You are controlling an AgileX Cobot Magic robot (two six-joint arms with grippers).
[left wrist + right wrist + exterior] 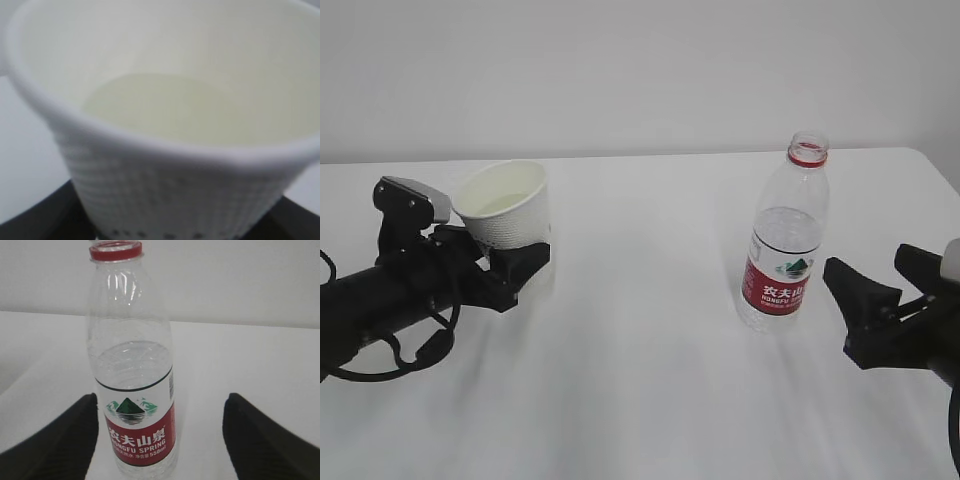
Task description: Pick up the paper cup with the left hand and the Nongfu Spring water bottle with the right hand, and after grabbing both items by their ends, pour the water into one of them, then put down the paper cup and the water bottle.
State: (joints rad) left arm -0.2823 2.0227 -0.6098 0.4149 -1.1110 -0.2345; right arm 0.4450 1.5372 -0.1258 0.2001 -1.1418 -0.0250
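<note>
Left side first: left hand (510, 262) has its jaws around the lower body of the paper cup (505, 208), black fingers flanking it on both sides in the left wrist view, so I'd call the cup gripped. It sits tilted, mouth leaning back toward the arm, over the left part of the tabletop (640, 380); can't tell if its base still touches the surface. Cup looks to hold some water, a pale liquid surface visible in it. Moving right: Nongfu Spring water bottle (785, 235) stands upright on the right half of the tabletop, cap off, red neck ring showing, water (132, 365) filling it to roughly mid-height, above the label. Right hand (880, 290) is near the right edge, jaws spread wide, pointed at the bottle but clear of it; right wrist view shows both fingers well apart with the bottle between and beyond them, no contact. Progress as I read it: cup grab done, bottle grab, pour and bottle put-down done too, only the cup's put-down remaining. Tilted cup with water in it means spill risk on the put-down.
</note>
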